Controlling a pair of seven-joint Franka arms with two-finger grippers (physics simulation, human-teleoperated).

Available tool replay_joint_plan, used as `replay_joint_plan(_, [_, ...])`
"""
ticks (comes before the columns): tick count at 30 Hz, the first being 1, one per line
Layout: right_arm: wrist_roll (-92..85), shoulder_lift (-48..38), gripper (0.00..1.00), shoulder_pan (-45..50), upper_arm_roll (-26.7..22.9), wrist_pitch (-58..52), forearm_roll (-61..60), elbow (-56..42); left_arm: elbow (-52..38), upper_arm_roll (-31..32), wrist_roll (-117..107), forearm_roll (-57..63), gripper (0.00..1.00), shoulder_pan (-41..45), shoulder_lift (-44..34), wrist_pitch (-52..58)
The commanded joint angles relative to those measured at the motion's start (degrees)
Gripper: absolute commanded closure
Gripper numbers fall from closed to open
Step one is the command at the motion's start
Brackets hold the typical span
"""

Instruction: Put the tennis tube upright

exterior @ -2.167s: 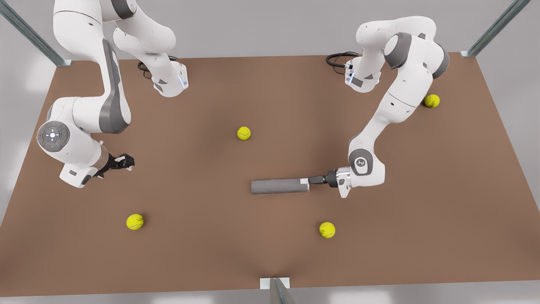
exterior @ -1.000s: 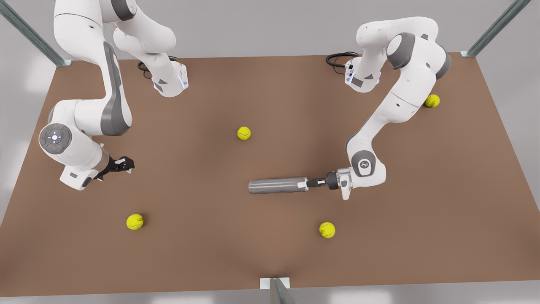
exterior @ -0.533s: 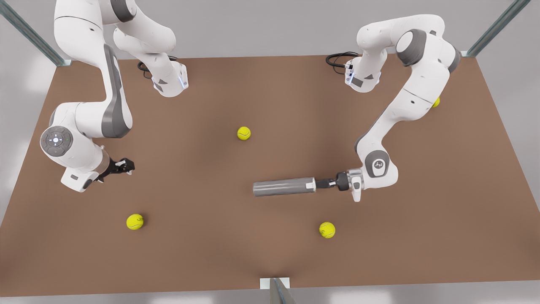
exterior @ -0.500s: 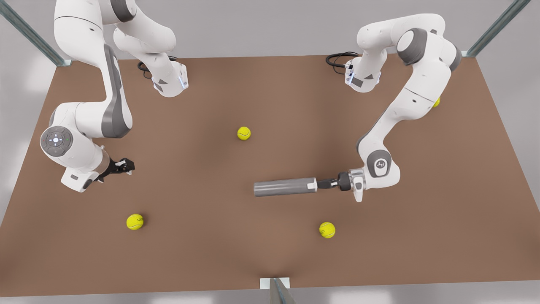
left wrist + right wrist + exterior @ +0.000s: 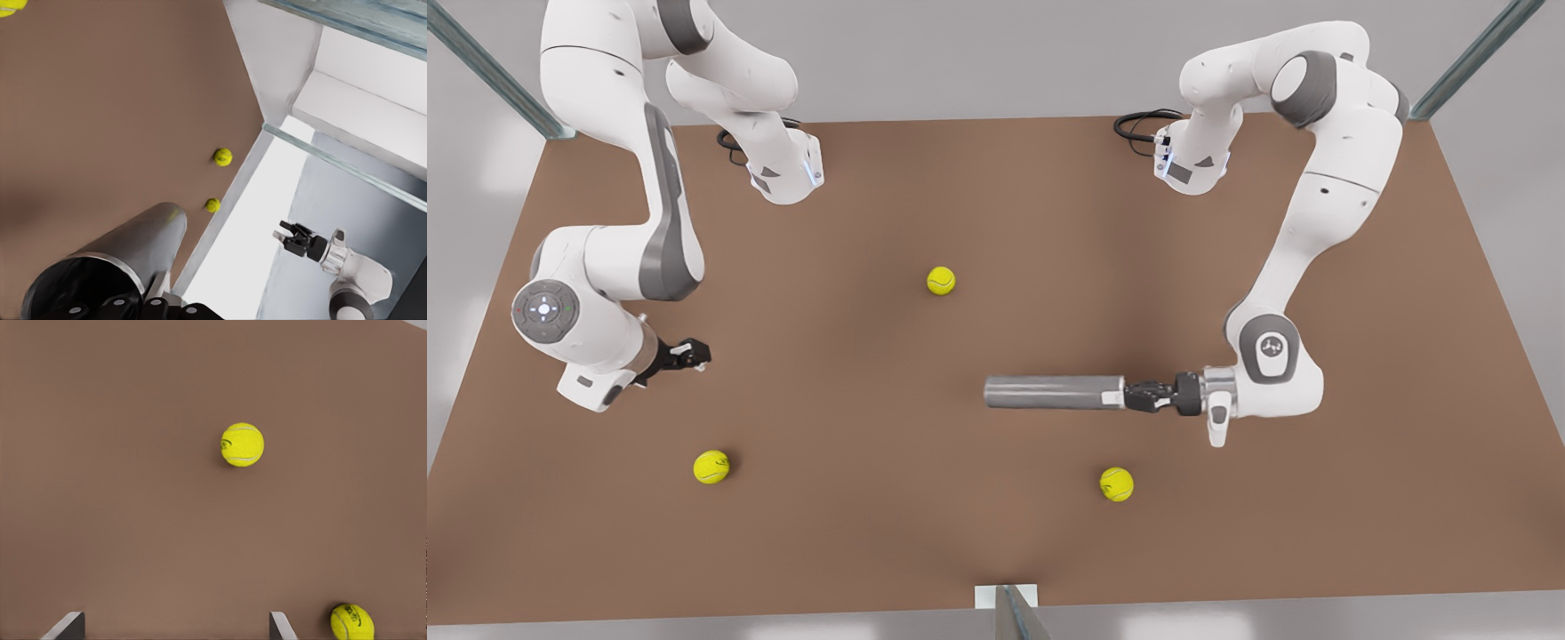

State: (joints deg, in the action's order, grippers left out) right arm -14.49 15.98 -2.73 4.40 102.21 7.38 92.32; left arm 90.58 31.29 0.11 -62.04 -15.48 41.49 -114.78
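the tennis tube (image 5: 1052, 392) is held roughly level above the table (image 5: 996, 551), right of centre in the front view. the left gripper (image 5: 1149, 396) pinches its rim at the mouth, one finger seemingly inside. tilting it up by such a thin end hold could let it slip or swing. the left wrist view shows the hollow mouth (image 5: 80, 287). the right gripper (image 5: 692, 356) waits at the front view's left, jaws apart.
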Motion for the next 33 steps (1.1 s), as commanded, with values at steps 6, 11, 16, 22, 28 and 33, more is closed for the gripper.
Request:
replay_joint_plan(6, [0.4,0.4,0.0,0.6,0.0,0.0,0.1,-0.3,-3.1,0.1,-10.4,13.5,0.79,0.4,-1.9,3.0])
replay_joint_plan(11, [0.4,0.5,0.0,0.5,0.0,0.6,0.0,-0.4,-3.0,0.1,-12.9,19.6,0.79,-0.1,-4.6,3.3])
replay_joint_plan(16, [0.4,0.5,0.0,0.6,0.0,0.5,0.0,-0.6,-2.7,0.1,-16.4,27.6,0.79,-0.1,-7.8,3.6])
replay_joint_plan(22, [0.4,1.0,0.0,0.4,0.0,1.1,0.1,-0.6,-3.0,-0.3,-17.7,34.4,0.79,-0.4,-10.6,5.5])
replay_joint_plan(28, [0.5,1.1,0.0,0.4,0.0,1.1,0.1,-0.6,-3.1,-0.4,-20.1,43.0,0.79,-1.6,-13.2,7.5])
replay_joint_plan(33, [0.5,1.5,0.0,0.3,0.0,1.2,0.1,-0.6,-4.1,-0.4,-22.5,50.8,0.79,-1.6,-14.7,9.2])
